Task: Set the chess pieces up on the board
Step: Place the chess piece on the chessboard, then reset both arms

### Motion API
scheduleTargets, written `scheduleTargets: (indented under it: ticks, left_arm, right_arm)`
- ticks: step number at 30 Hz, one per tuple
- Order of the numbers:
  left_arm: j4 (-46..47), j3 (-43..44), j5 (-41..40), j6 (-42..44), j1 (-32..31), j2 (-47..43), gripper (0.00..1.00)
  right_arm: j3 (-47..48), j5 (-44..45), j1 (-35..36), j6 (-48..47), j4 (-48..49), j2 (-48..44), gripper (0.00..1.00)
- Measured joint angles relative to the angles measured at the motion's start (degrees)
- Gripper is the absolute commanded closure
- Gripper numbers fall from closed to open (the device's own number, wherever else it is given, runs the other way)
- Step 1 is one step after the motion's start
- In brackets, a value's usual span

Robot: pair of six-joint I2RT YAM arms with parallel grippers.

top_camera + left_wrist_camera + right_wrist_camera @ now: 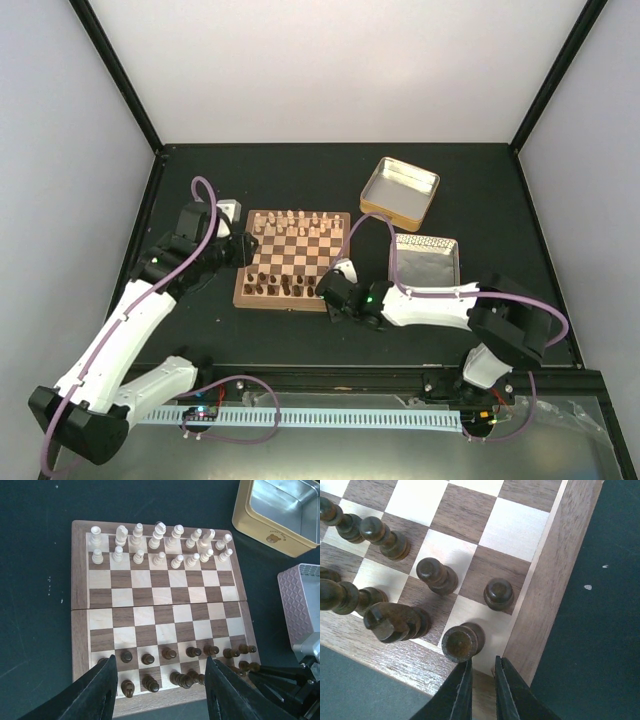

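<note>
At the left edge of the board, the left gripper hovers with its fingers half open and nothing between them. Its own camera looks down on the whole board.

The dark chessmen stand in the board's two near rows, and a few in the nearest row are bunched together. The cream chessmen line the two far rows. The dark pieces look like light, rigid turned wood with smooth, rounded heads. They would probably tip or skid at a nudge, so a pinch low on the stem, below the head, seems safest.

At the near right corner, the right gripper has its fingers pressed almost together and holds nothing. Its tips are just beside the corner piece, over the plain border.

Right of the board a silver tin lies near, and a gold tin sits farther back.

The table is flat, matte black, and pale walls enclose it on three sides. There is little free space around the corner piece, since its neighbours stand close.
</note>
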Motion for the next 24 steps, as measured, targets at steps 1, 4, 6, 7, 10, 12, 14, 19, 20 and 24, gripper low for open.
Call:
scheduleTargets:
  ticks: [1, 4, 6, 7, 10, 12, 14, 19, 20, 24]
  left_arm:
    - [0.0, 0.0, -0.1, 0.0, 0.0, -0.2, 0.5]
    - [0.0, 0.0, -0.7, -0.2, 0.0, -1.2, 0.47]
    - [0.0, 0.0, -1.1, -0.3, 0.0, -2.8, 0.45]
    - [0.0, -0.1, -1.3, -0.3, 0.0, -3.7, 0.45]
    - [0.1, -0.5, -2.4, -0.4, 0.0, -7.5, 0.39]
    - [0.3, -1.2, -3.5, -0.3, 0.0, -11.0, 0.34]
    - [0.4, -1.7, -5.0, -0.2, 0.0, -15.3, 0.19]
    - [1.2, -2.9, -8.8, 1.7, 0.0, -26.6, 0.01]
    - [1.4, -2.9, -9.6, 2.1, 0.0, -28.9, 0.01]
    - [1.0, -2.4, -13.5, 2.6, 0.0, -34.3, 0.01]
  right_arm:
    - [0.0, 0.0, 0.0, -0.1, -0.1, -0.3, 0.83]
    - [-0.8, -0.1, 0.0, -0.5, -0.3, -2.9, 0.79]
    - [-2.2, 0.0, 0.0, -1.1, -0.5, -7.0, 0.75]
    - [-2.8, 0.1, 0.0, -1.2, -0.9, -9.4, 0.73]
    - [-4.1, 1.7, 0.0, -1.6, -2.7, -17.8, 0.64]
    - [-4.2, 3.8, -0.1, -1.5, -4.6, -23.0, 0.58]
    - [-4.2, 7.1, -0.2, -1.6, -8.1, -29.4, 0.5]
    - [-1.7, 16.8, -0.7, -1.7, -18.8, -43.2, 0.33]
    - [-0.8, 18.9, -0.8, -2.3, -20.8, -46.4, 0.31]
    - [2.3, 24.2, -0.9, -6.2, -24.9, -57.1, 0.2]
